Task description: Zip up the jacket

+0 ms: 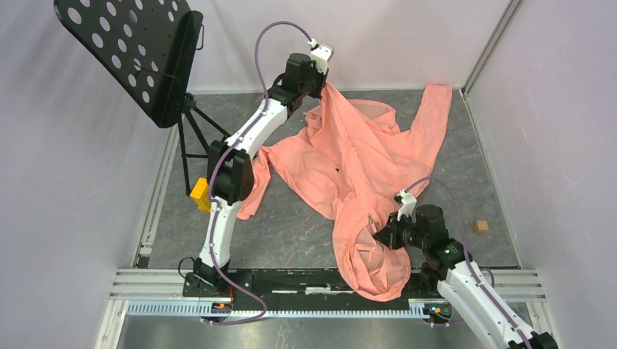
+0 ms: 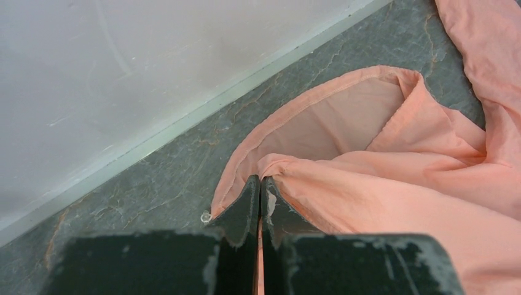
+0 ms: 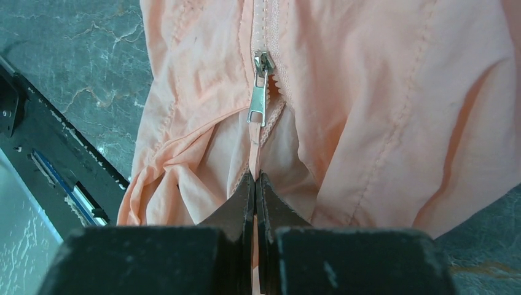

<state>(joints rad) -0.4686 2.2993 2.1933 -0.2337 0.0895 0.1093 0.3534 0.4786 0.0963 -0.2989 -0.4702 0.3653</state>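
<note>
The right wrist view shows the zipper slider, just beyond the right gripper, closed tight on the zipper pull's fabric tab. The left gripper pinches a fabric edge. The jacket runs from far edge to near edge across the grey marbled table, pale walls around.

The jacket is salmon-pink, its zipper pull silver, the table veined grey.

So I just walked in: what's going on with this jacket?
The jacket lies spread across the table. The left gripper is shut on its far end, the right gripper on the zipper pull's fabric tab at the near end. The zipper pull is held by that tab, with the zip open toward the right gripper.
</note>
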